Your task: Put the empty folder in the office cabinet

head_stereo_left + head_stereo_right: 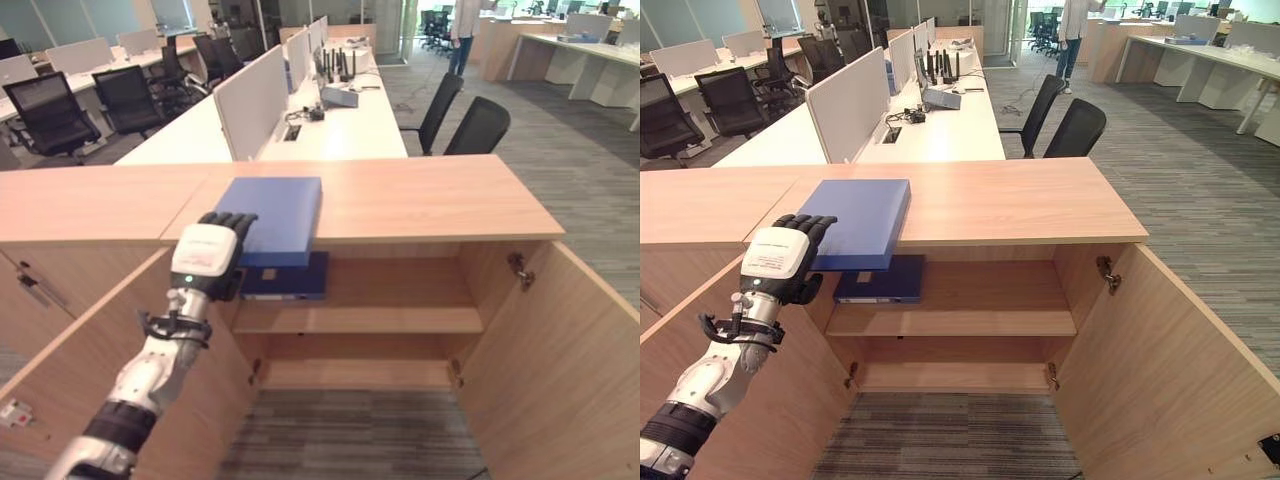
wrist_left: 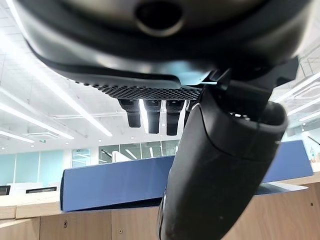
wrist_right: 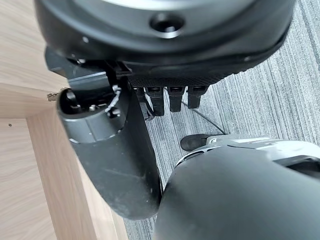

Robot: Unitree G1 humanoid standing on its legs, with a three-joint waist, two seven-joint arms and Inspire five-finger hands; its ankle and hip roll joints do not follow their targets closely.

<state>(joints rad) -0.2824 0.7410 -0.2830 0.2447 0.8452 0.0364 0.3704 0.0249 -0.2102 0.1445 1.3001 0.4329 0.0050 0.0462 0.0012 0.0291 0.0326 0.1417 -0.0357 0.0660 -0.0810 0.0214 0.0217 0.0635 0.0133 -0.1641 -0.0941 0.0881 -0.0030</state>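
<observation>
A blue folder [image 1: 272,215] lies flat on the wooden cabinet top [image 1: 430,195], its near edge hanging over the front of the open cabinet. My left hand [image 1: 208,255] is at the folder's near left corner, its fingers [image 1: 229,220] straight above the cover and its thumb [image 2: 220,165] below the edge. In the left wrist view a gap shows between those fingers and the folder [image 2: 115,182]. A darker blue folder [image 1: 287,277] lies on the upper shelf [image 1: 400,320] right underneath. My right hand [image 3: 120,150] hangs low over the carpet beside a cabinet panel, fingers relaxed and holding nothing.
Both cabinet doors stand wide open, the left door [image 1: 80,350] beside my left arm and the right door [image 1: 565,360] opposite. Behind the cabinet are white desks with dividers [image 1: 255,100] and two black chairs [image 1: 475,125]. A person [image 1: 462,35] stands far back.
</observation>
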